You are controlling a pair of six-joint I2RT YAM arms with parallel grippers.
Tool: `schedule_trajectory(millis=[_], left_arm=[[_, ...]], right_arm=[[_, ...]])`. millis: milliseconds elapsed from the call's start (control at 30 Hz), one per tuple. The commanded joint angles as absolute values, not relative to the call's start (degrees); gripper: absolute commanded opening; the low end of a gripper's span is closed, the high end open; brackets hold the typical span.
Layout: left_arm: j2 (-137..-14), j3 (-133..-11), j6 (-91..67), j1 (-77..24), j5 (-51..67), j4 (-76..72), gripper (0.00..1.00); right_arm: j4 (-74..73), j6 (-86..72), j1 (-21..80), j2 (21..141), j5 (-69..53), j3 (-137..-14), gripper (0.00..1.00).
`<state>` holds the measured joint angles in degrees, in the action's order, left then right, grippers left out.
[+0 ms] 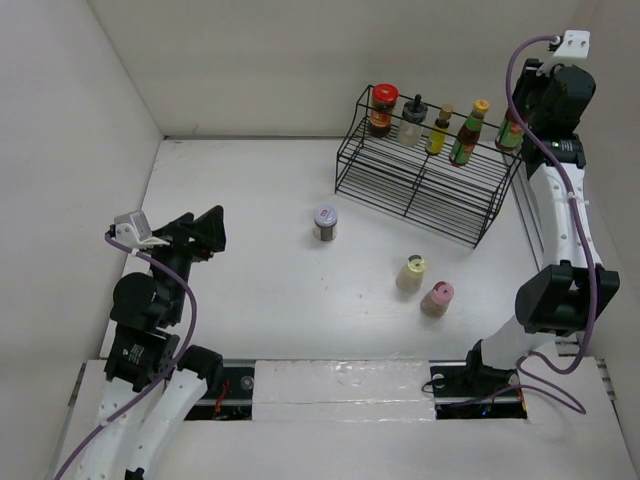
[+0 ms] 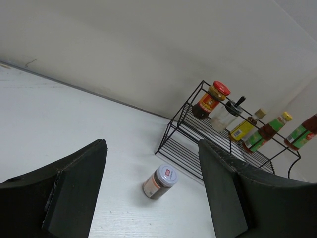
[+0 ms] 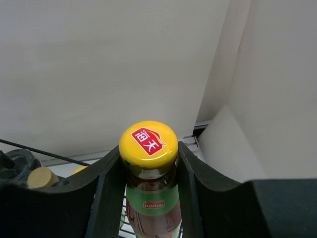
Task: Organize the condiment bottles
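Top view: a black wire rack [image 1: 420,195] stands far right on the white table [image 1: 250,290]. Along its upper shelf, left to right, are a red-lidded glass jar [image 1: 382,110] of dark sauce, a clear bottle with black cap [image 1: 413,124], a yellow bottle with tan cap [image 1: 439,132] and a yellow-capped red-green bottle [image 1: 467,135]. A second red-green bottle [image 1: 509,133] is at the shelf's right end, under the right gripper [image 1: 517,115]. On the table in front of the rack a purple-lidded jar [image 1: 326,222] stands upright. The cream bottle [image 1: 411,273] and pink-capped bottle [image 1: 437,299] stand just beside each other, nearer the arms. The left gripper [image 1: 205,235] hangs over the table's left side. Left wrist view: left gripper [image 2: 152,148] spread wide, nothing held. The purple-lidded jar shows between its fingers [image 2: 74,183], dark contents, pale label. Right wrist view: right gripper [image 3: 148,163] closed on the second red-green bottle's neck — fingers [image 3: 111,168] press just under a glossy yellow cap with a red emblem, green label below.
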<state>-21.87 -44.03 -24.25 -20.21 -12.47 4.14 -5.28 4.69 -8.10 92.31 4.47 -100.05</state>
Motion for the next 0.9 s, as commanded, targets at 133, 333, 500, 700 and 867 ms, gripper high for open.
schedule_trajectory(millis=[133,333,500,700,867], left_arm=[[-22.1,-44.2,-24.2,-20.5,-12.7,1.6,0.70],[-21.5,-44.2,-24.2,-20.5,-12.1,1.6,0.71],[-22.1,-44.2,-24.2,-20.5,-11.6,1.6,0.73],[-22.6,-44.2,-24.2,-20.5,-11.6,1.6,0.73],[-22.6,-44.2,-24.2,-20.5,-11.6,1.6,0.73]], right_arm=[[8.6,2.0,-9.2,91.1,2.9,-95.7,0.17],[11.9,0.9,-9.2,91.7,2.3,-91.2,0.17],[13.6,-0.4,-9.8,91.1,1.8,-86.4,0.20],[14.8,-3.3,-9.8,89.8,1.8,-81.6,0.33],[16.2,-4.5,-9.8,88.8,1.8,-79.3,0.67]])
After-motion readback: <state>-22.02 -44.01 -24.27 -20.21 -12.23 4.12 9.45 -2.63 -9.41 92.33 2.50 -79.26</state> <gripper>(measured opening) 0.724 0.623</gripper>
